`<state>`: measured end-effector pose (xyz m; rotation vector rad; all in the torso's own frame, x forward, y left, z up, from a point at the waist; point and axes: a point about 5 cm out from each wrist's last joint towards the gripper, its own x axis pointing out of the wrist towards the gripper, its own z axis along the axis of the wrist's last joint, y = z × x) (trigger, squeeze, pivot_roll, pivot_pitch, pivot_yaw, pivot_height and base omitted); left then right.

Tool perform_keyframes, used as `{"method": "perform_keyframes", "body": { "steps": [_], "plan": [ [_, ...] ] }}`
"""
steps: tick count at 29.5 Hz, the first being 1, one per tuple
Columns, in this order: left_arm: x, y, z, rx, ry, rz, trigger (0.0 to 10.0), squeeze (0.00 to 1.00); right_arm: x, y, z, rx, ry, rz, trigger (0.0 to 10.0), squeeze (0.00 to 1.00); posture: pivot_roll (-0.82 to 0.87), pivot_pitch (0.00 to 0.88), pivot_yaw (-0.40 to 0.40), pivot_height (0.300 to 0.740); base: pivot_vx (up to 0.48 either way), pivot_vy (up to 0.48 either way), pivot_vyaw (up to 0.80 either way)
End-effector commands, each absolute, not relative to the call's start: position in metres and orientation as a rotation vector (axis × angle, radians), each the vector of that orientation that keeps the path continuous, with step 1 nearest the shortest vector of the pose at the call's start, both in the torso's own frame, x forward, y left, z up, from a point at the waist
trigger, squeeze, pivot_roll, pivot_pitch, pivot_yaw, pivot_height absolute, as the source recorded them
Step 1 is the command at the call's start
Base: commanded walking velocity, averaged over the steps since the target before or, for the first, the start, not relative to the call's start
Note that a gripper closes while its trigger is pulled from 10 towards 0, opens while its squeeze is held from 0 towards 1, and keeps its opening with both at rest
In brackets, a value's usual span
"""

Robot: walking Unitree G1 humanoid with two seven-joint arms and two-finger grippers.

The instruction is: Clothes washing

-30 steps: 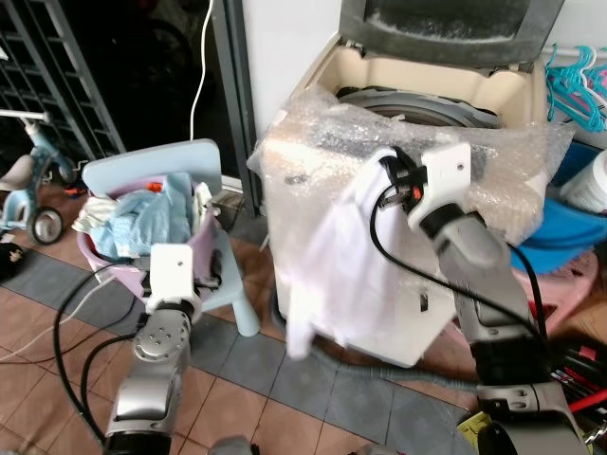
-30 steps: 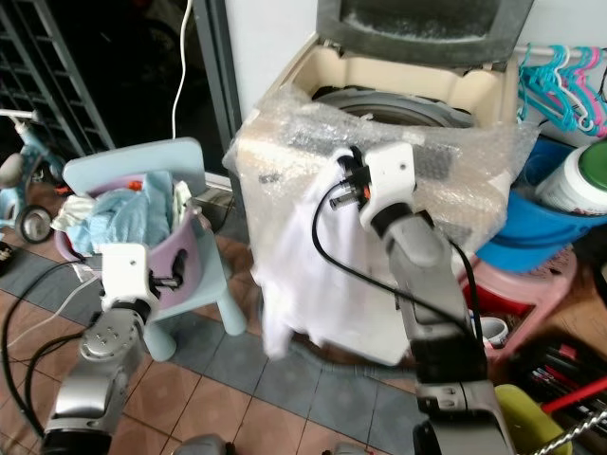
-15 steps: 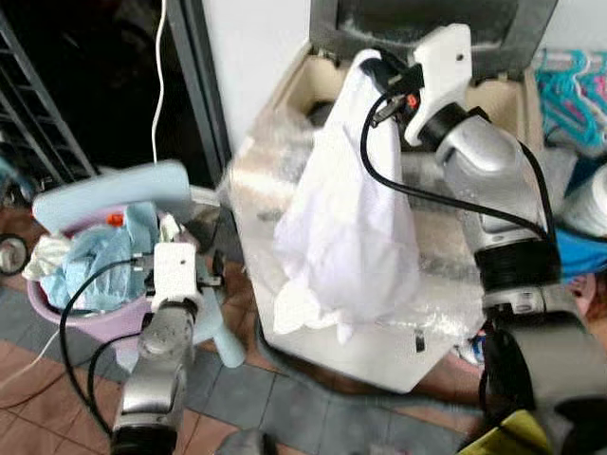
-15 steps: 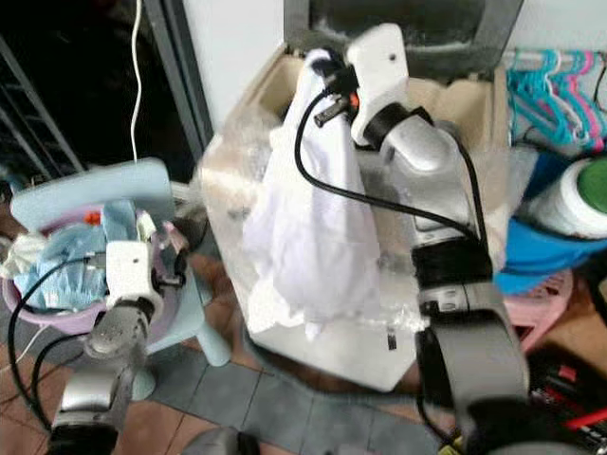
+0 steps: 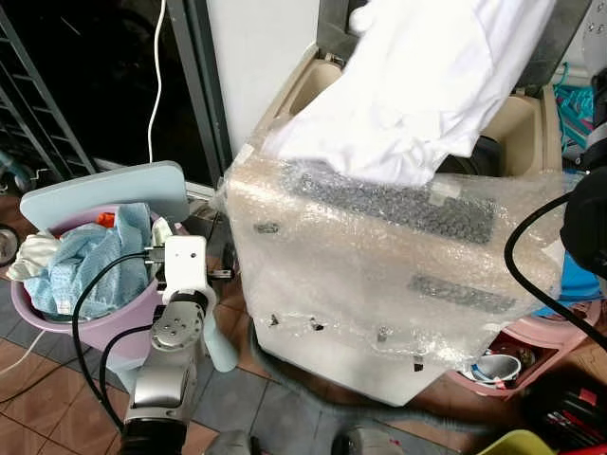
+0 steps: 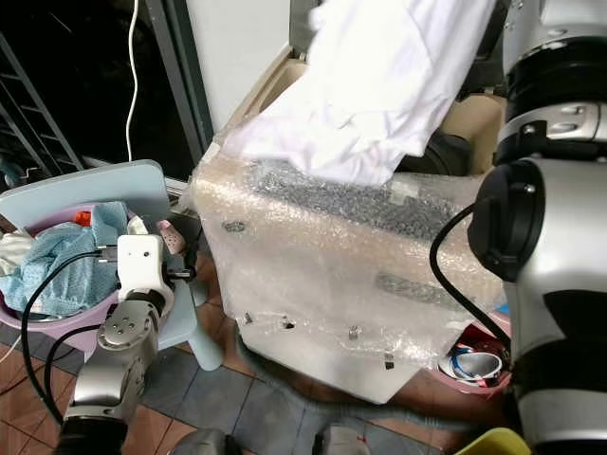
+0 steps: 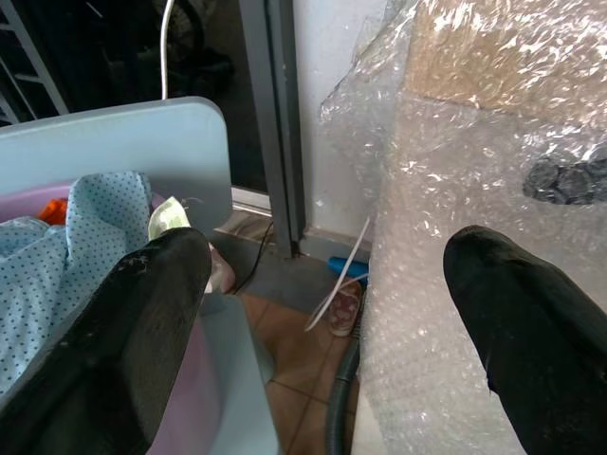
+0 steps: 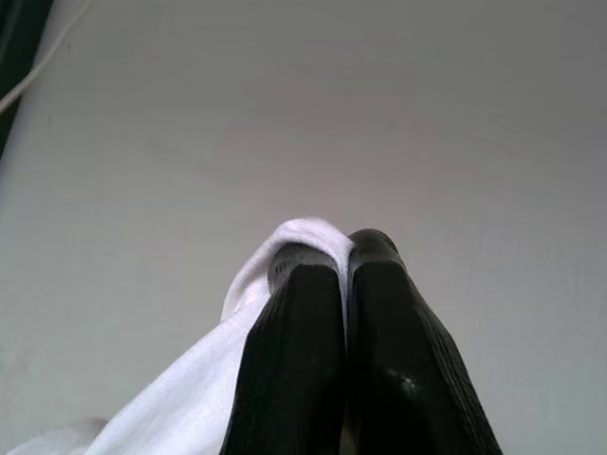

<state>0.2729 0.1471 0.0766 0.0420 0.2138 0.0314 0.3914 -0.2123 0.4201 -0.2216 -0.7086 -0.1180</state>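
One white garment (image 5: 427,85) is pinched in right gripper (image 8: 346,261) fingers above washer (image 5: 379,275) tub for dropping in; left gripper (image 7: 322,313) fingers spread, idle nr laundry basin (image 5: 66,327).

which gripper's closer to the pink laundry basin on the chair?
Left. The left gripper hangs open right beside the pink laundry basin; the right gripper is raised high over the bubble-wrapped washing machine, pinching the white garment.

Silver arms (image 5: 163,374), black cables, black fingers (image 8: 379,360).
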Motion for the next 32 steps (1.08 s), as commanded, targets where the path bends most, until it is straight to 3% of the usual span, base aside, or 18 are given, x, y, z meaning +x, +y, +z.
{"method": "perform_keyframes", "body": {
  "steps": [1,4,5,12,19,23,28,32],
  "plan": [
    [0.274,0.143,0.077,0.044,0.215,0.019,10.0,0.00,0.406,-0.210,0.371,-0.257,-0.553,-0.064,10.0,0.00,-0.06,0.000,0.010,0.740,0.000,0.000,0.00],
    [0.274,0.143,0.077,0.040,0.214,0.012,10.0,0.00,0.412,-0.205,0.340,-0.248,-0.457,0.028,10.0,0.00,-0.06,0.000,0.017,0.740,0.000,0.000,0.00],
    [0.274,0.143,0.077,0.039,0.213,0.008,10.0,0.00,0.413,-0.202,0.328,-0.241,-0.425,0.073,10.0,1.00,-0.06,0.000,0.017,0.740,0.000,0.000,0.00],
    [0.275,0.139,0.079,0.029,0.212,0.001,10.0,0.00,0.403,-0.190,0.274,-0.274,-0.347,0.273,10.0,1.00,-0.08,0.000,0.032,0.740,0.000,0.000,0.00],
    [0.272,0.137,0.080,0.039,0.203,-0.012,10.0,0.00,0.382,-0.185,0.238,-0.204,-0.337,0.313,10.0,1.00,-0.07,0.000,0.031,0.740,0.000,0.000,0.00],
    [0.269,0.134,0.085,0.098,0.159,-0.055,10.0,0.00,0.363,-0.184,0.213,-0.346,-0.278,0.368,10.0,1.00,-0.05,0.000,0.024,0.740,0.000,0.000,0.00],
    [0.265,0.137,0.084,0.106,0.170,-0.060,10.0,0.00,0.350,-0.201,0.178,-0.386,0.004,0.382,10.0,1.00,-0.04,0.002,0.021,0.740,0.000,0.000,0.00],
    [0.264,0.138,0.083,0.098,0.176,-0.062,10.0,0.00,0.330,-0.206,0.174,-0.307,-0.022,0.331,10.0,1.00,-0.05,0.002,0.021,0.740,0.000,0.000,0.00]
  ]
}}
